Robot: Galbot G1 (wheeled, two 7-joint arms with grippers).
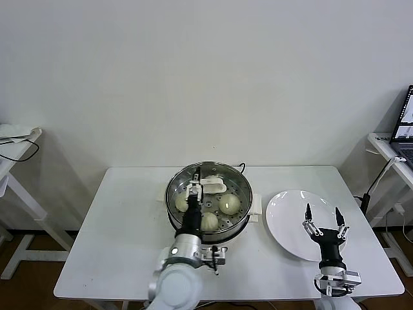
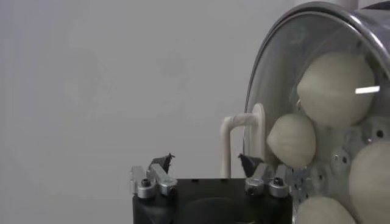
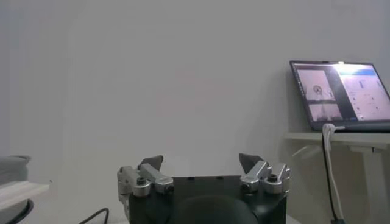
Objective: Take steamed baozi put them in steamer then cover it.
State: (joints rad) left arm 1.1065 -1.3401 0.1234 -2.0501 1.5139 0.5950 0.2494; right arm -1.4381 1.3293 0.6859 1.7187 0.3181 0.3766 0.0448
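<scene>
The steamer (image 1: 208, 201) stands at the centre of the white table (image 1: 116, 245), with the glass lid (image 1: 210, 194) lying on it and the steamed baozi (image 1: 230, 203) visible through the glass on the perforated tray; the left wrist view shows four of them under the lid. The left gripper (image 1: 195, 189) hovers over the lid's white handle (image 1: 213, 187), at about ten o'clock of the pot's middle, jaws spread and grasping nothing, the handle (image 2: 234, 143) lying just beside one fingertip. The right gripper (image 1: 322, 223) hangs released over the empty white plate (image 1: 287, 219), at three o'clock from the pot. The buns look soft and light, likely to dent under a hard pinch, so a gentle hold across the widest part suits them. The lid seems rigid, slippery and breakable; its handle is the only sensible hold.
</scene>
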